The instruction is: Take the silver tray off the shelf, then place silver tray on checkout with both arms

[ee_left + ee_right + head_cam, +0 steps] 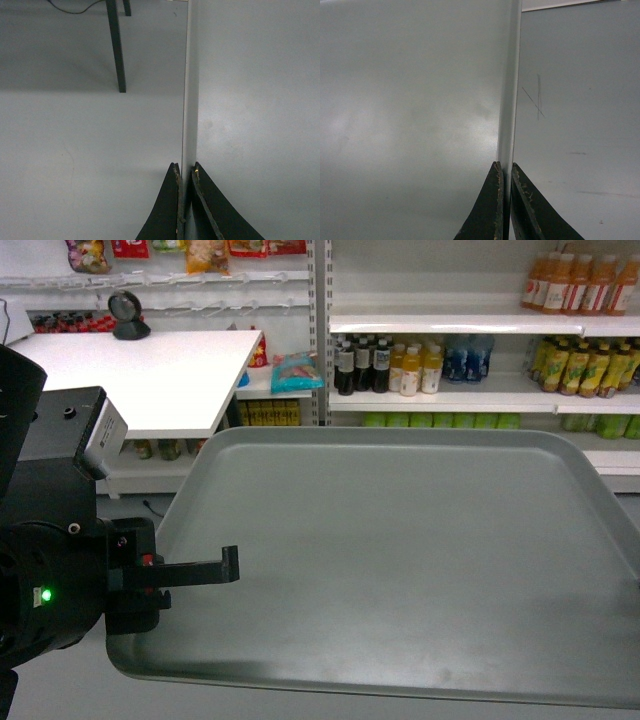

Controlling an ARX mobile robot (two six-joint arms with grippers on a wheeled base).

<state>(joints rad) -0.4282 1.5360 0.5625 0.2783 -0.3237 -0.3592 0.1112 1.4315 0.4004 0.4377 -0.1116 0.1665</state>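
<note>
The silver tray [400, 560] is already off the shelf [470, 325], held up flat in the air right in front of the robot. The left gripper [184, 172] has its fingers pinched tight on the tray's left rim, and the right gripper [504, 170] does the same on the opposite rim. The checkout [140, 375] surface sits beyond the tray's far-left corner. Risk as I see it: thin rim pinches, so if the 2 arms drift out of sync the tray could twist and slip out, or clip the surface edge.

Checkout [150, 375] (bare near edge) flanks tray [400, 560].
</note>
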